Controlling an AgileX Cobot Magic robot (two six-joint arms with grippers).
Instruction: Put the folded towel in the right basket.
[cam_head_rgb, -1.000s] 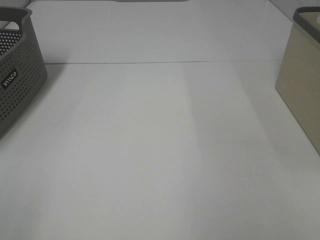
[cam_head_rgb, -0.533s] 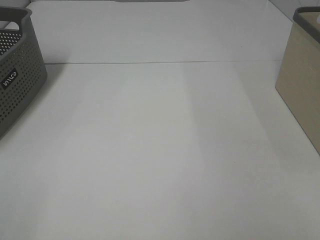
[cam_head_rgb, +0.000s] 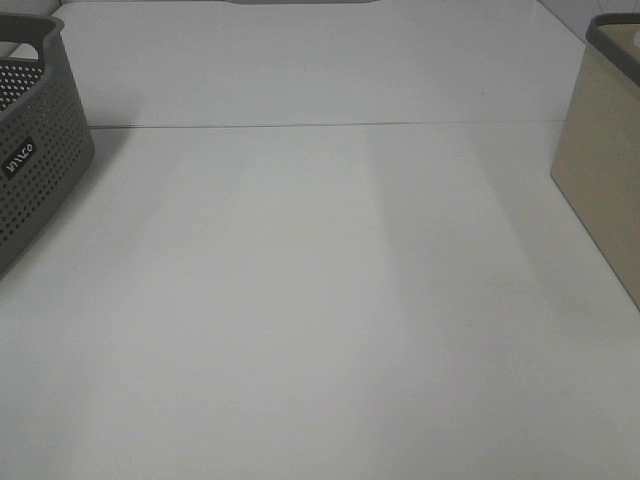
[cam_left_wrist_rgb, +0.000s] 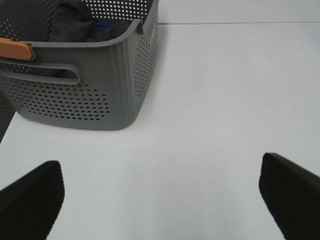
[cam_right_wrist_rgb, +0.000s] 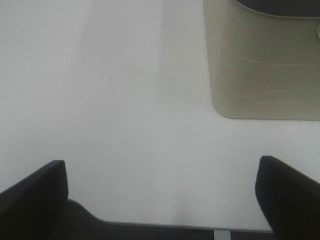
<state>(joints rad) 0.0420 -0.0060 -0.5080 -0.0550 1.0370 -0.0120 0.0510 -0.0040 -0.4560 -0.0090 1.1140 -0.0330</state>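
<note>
No folded towel shows on the table. The right basket (cam_head_rgb: 605, 160) is beige with a dark rim, at the right edge of the high view; it also shows in the right wrist view (cam_right_wrist_rgb: 265, 65). A dark grey cloth (cam_left_wrist_rgb: 70, 22) lies inside the grey perforated left basket (cam_left_wrist_rgb: 90, 85), with something blue beside it; I cannot tell if it is the towel. My left gripper (cam_left_wrist_rgb: 160, 162) is open and empty over the table near the grey basket. My right gripper (cam_right_wrist_rgb: 160, 165) is open and empty near the table's front edge, short of the beige basket. Neither gripper shows in the high view.
The grey basket (cam_head_rgb: 35, 150) stands at the left edge of the white table (cam_head_rgb: 320, 300). An orange-brown handle piece (cam_left_wrist_rgb: 15, 49) sits on its rim. A seam (cam_head_rgb: 320, 124) crosses the table at the back. The table's front edge (cam_right_wrist_rgb: 150, 222) shows in the right wrist view.
</note>
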